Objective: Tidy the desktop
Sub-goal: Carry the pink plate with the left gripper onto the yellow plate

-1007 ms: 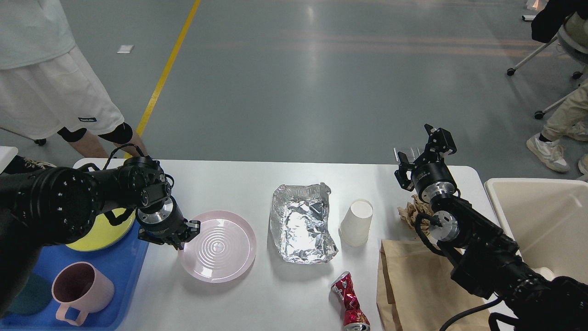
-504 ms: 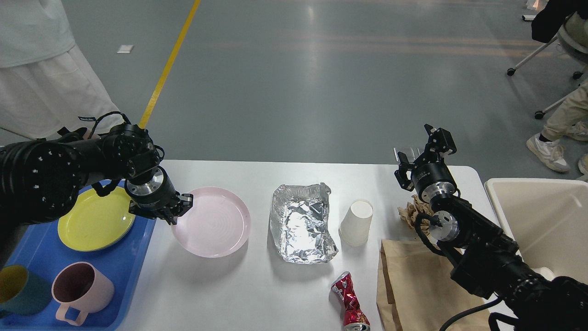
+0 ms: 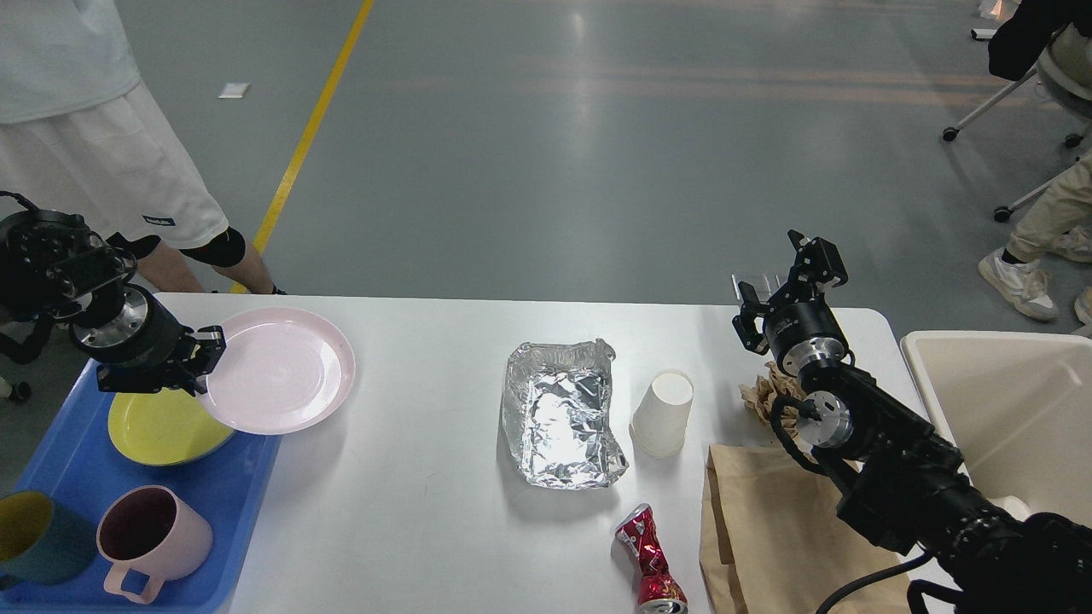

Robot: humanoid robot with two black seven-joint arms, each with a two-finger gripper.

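Far left: the teal cup and the pink mug stand at the near end of the blue tray, with the yellow plate behind them. None of these has shifted since the earlier frames.

Left: my left gripper is clamped on the left rim of the pink plate. Half a second ago this plate was lower and nearer the middle of the desktop; it is now carried up and leftward, tilted, its near edge overhanging the tray's right wall and the yellow plate. My left arm has swung back towards the view's left edge.

Centre: the desktop spans the lower view. On it lie the crumpled foil container, the upturned white paper cup just beside it, and the crushed red can near the front edge, all unmoved.

Right: the brown paper bag and crumpled brown paper lie under my right arm. My right gripper hangs unchanged above the far right corner, fingers spread and holding nothing. The beige bin stands beyond the desktop's right edge.
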